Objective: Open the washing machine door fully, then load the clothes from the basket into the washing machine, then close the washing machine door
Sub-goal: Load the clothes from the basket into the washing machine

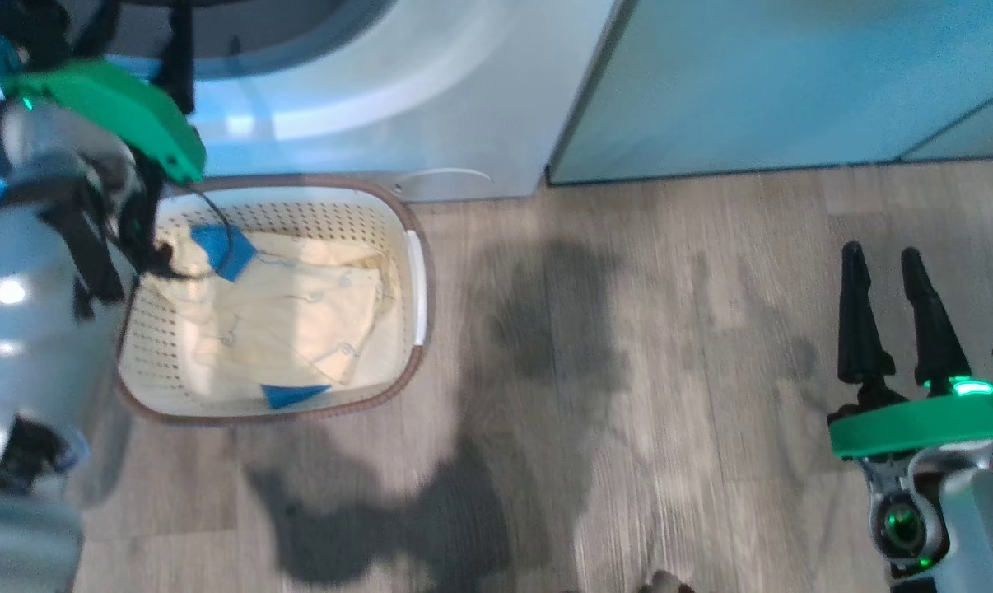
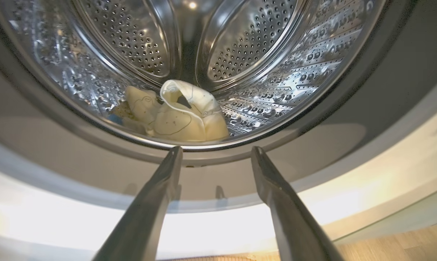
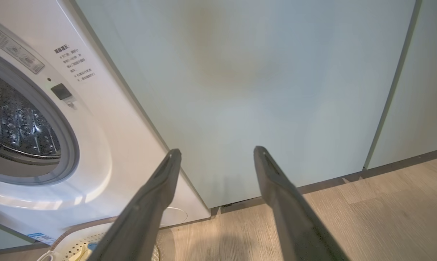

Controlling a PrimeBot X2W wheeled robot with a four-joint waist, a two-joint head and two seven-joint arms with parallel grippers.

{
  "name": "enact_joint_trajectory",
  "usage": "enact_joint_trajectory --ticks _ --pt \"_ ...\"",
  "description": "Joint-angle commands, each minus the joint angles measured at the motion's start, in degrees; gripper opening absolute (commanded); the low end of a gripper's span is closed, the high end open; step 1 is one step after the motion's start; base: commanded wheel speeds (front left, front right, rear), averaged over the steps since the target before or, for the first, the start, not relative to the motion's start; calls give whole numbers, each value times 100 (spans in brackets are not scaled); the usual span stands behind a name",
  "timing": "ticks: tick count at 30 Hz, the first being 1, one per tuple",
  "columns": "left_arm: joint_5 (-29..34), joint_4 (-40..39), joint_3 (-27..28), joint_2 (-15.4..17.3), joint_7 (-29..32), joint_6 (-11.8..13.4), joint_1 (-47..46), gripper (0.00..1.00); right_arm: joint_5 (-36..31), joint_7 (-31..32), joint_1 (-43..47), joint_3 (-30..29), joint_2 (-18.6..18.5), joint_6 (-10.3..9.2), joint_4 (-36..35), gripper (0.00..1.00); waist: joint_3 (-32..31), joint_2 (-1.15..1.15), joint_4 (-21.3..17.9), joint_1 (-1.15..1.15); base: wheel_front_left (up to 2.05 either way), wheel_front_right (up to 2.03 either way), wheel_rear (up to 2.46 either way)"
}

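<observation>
Basket [image 1: 299, 216], holding clothes [image 1: 291, 317], sits lengthwise along washing machine [image 1: 431, 99] front.

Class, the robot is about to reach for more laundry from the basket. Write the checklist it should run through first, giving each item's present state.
1. The left gripper is open and empty: ok.
2. The garment lies inside the drum: ok.
3. The basket is emptied: not ok, clothes lie in it.
4. The right gripper is open, empty and apart from the basket: ok.
5. The washing machine door is fully open: cannot tell, though the opening is unblocked.
</observation>
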Motion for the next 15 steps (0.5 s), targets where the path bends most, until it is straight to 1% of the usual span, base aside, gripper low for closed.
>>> enact_joint_trajectory --ticks 1,4,11,15 --pt "8 -239 192 250 -40 46 24 100 -45 -38 75 75 -84 1 -153 100 -180 0 154 1 0 0 0" --pt "61 -770 399 243 -41 141 596 100 -59 -38 166 58 -130 1 -140 100 -398 0 259 1 0 0 0" --pt "317 -2096 1079 76 -42 349 2098 100 -81 -38 457 9 -157 1 -112 100 -915 0 434 1 0 0 0" --pt "542 -2763 1504 -85 -42 333 2933 100 -89 -38 649 -28 -168 1 -112 100 -1189 0 487 1 0 0 0"
